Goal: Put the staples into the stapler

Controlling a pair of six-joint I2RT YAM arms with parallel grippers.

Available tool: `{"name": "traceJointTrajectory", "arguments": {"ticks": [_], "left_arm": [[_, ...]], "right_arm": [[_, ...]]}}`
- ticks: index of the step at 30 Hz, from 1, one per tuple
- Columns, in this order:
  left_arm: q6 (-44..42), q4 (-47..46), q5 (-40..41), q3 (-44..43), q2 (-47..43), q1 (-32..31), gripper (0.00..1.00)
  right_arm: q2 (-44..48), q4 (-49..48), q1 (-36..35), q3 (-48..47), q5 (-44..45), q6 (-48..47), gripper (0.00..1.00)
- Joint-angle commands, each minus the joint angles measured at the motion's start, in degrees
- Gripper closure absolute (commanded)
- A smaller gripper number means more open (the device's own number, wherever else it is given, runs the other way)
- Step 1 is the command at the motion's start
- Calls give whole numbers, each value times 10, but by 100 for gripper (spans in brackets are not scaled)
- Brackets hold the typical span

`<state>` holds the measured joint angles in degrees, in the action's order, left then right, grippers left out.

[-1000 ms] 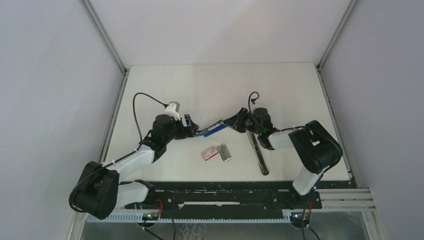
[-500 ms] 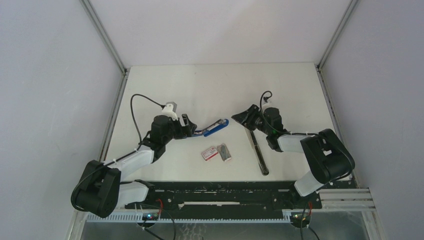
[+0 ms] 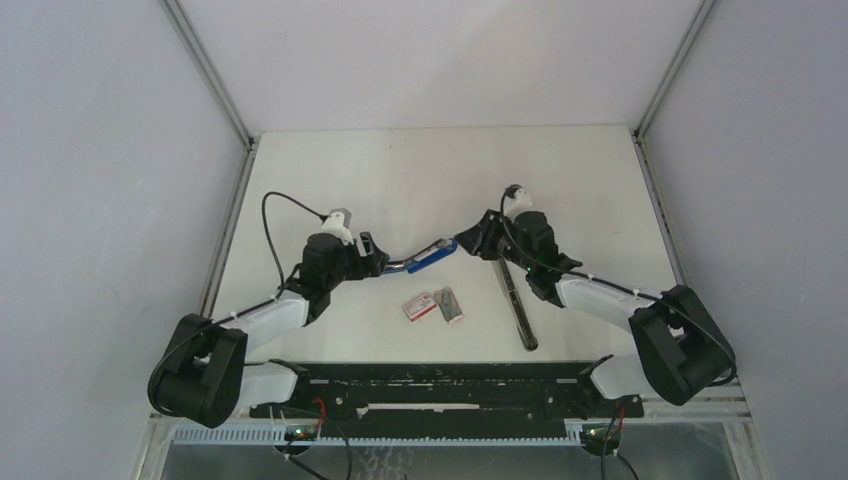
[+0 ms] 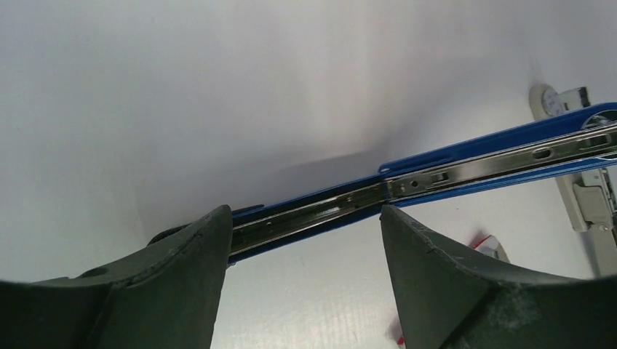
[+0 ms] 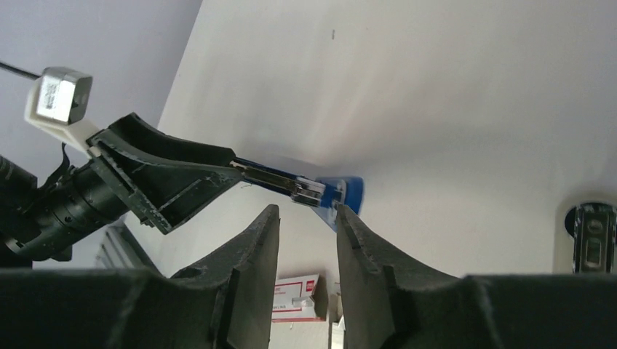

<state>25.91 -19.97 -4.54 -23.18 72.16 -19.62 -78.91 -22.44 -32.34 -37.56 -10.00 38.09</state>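
The stapler's blue arm (image 3: 425,255) with its shiny metal channel (image 4: 466,171) stretches between my two grippers, casting a shadow on the table. My left gripper (image 3: 378,258) is open wide; the arm's near end crosses just beyond its fingertips (image 4: 222,225), with bare table between the fingers. My right gripper (image 5: 307,211) stands at the arm's far blue tip (image 5: 348,193), open by a narrow gap with nothing in it. The staples' red-and-white box (image 3: 419,306) and grey tray (image 3: 450,303) lie on the table nearer the bases, also visible in the right wrist view (image 5: 300,298).
A long black-and-metal bar (image 3: 515,305) lies on the table under the right arm, pointing toward the near edge. Metal frame posts (image 3: 225,250) border the white table (image 3: 430,170) on both sides.
My right gripper pulled back from the blue tip, then came up to it again. My left gripper narrowed slightly. The blue arm shifted only a little.
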Motion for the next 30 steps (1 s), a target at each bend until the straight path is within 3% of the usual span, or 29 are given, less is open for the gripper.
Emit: {"name": "traceJointTrajectory", "arguments": {"ticks": [1,19,26,30], "left_arm": [[13,-36,0,18,18,9,22],[6,-122,-43,55,65,23,27],[-40,-137,-132,52,65,20,22],[-62,-118,-122,50,48,5,17]], "right_arm": [[-8,37,-23,-50,21,-80,67],[-119,45,-17,-69,25,-53,70],[-64,79,-39,-89,35,-107,56],[-61,108,-65,-131,58,-147,49]]}}
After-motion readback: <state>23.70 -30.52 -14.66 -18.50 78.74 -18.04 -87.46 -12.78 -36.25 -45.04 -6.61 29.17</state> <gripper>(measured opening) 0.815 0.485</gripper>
